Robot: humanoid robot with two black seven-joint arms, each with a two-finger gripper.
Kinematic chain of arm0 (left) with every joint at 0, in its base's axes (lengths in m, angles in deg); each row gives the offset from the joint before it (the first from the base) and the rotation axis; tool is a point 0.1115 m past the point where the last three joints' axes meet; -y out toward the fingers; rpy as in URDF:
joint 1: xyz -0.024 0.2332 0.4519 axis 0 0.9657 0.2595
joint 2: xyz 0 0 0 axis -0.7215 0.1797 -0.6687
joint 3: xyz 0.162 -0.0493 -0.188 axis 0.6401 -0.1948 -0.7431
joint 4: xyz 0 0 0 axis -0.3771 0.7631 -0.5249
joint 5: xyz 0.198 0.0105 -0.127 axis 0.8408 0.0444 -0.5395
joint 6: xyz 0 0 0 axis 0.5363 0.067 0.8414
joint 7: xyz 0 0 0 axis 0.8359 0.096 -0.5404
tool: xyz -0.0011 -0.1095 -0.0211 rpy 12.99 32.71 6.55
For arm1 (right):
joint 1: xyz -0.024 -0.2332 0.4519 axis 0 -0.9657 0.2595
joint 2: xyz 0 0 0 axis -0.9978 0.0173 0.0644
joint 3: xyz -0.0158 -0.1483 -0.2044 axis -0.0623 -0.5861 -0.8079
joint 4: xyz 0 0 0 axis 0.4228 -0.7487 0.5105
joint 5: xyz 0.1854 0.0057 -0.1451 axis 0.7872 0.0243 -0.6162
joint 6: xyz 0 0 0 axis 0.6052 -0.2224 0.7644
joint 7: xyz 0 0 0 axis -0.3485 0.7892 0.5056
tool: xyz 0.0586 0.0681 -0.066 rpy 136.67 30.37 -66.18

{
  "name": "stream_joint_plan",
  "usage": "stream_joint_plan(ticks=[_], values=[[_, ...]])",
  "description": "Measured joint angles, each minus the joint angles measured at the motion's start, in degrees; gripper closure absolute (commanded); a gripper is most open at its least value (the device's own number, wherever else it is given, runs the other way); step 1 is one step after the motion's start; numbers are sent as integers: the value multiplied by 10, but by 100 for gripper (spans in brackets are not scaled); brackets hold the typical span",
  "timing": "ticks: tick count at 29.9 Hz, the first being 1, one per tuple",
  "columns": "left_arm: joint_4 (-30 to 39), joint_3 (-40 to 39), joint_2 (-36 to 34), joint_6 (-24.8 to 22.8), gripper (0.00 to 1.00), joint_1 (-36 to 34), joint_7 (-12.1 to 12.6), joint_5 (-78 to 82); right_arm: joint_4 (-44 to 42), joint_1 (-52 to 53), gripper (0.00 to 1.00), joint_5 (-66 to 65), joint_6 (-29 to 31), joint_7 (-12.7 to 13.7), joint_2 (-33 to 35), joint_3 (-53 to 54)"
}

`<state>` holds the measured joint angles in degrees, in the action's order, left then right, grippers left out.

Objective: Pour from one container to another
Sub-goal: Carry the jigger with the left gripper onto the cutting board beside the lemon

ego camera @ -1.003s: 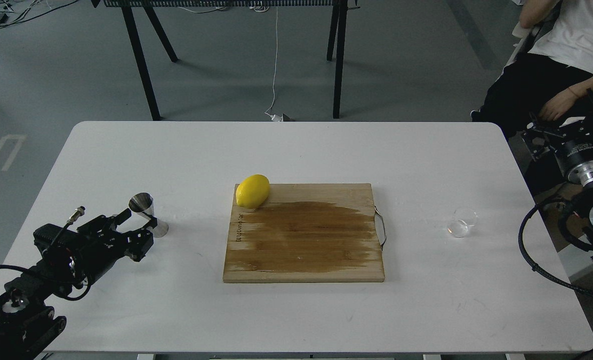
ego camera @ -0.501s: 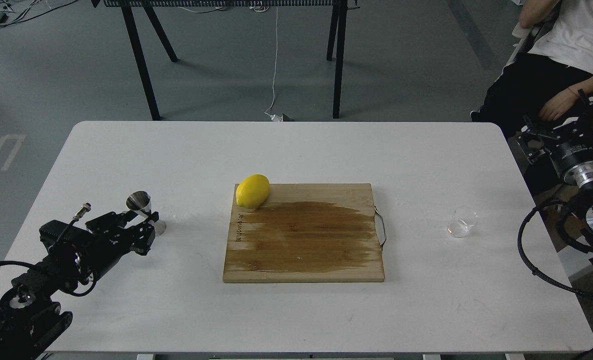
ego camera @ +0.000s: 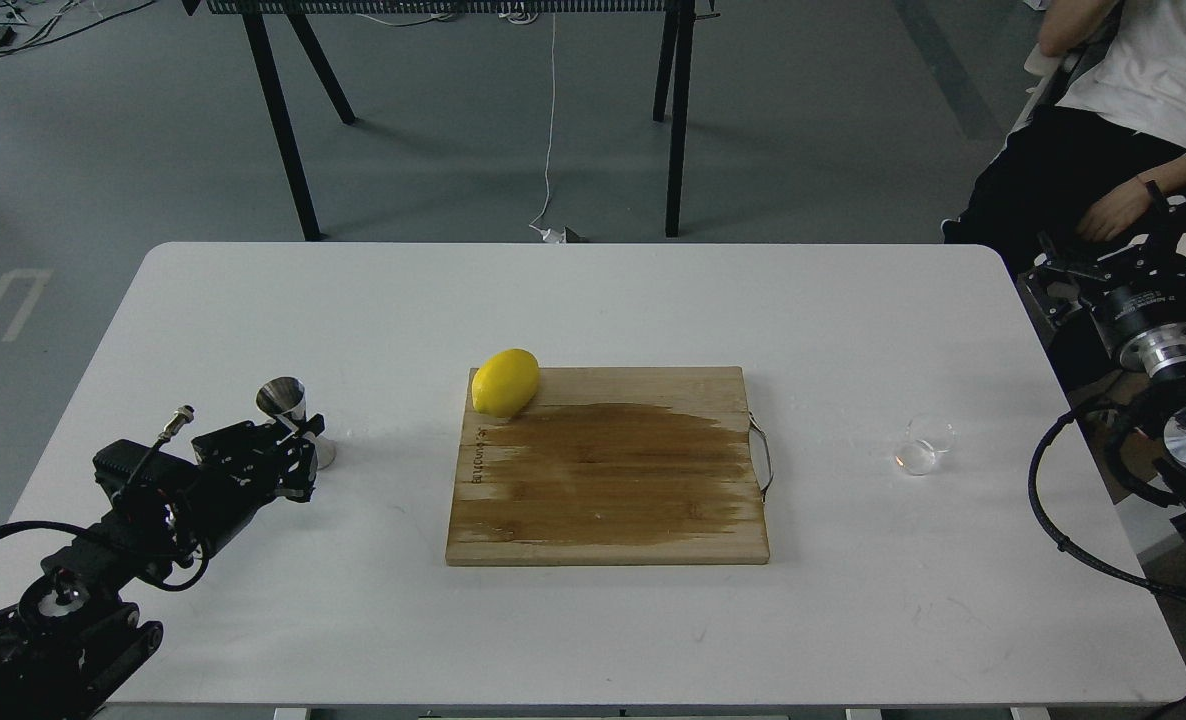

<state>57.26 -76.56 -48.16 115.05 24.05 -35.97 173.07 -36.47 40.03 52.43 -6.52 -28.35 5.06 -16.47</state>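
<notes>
The steel hourglass jigger [ego camera: 293, 415] stands at the table's left, its base partly hidden behind my left gripper [ego camera: 298, 447]. The dark fingers sit at its waist and look shut on it. The clear rounded glass cup [ego camera: 925, 444] rests on the table at the right, beyond the board's handle, with nothing touching it. My right gripper [ego camera: 1103, 265] hangs off the table's right edge, well behind the cup. It is dark and seen from the side, its fingers spread wide open.
A wooden cutting board [ego camera: 608, 500] with a dark wet patch lies mid-table, with a yellow lemon [ego camera: 505, 382] on its back left corner. A seated person [ego camera: 1133, 120] is at the far right. Black table legs [ego camera: 283, 120] stand behind.
My left gripper has crept forward and to the right onto the jigger, and the jigger has shifted slightly up in the view with it. The right arm has drifted slightly down and to the left.
</notes>
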Motion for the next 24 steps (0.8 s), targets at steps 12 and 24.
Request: stream_joint_plan(ticks=[12,24], values=[[47,-1,-8,0,94,-50,4,-1,1,1,0,0,0,-1,9,1],[207,19,28,-49,95,-143,30,56,3,-5,0,1,0,-1,34,6]])
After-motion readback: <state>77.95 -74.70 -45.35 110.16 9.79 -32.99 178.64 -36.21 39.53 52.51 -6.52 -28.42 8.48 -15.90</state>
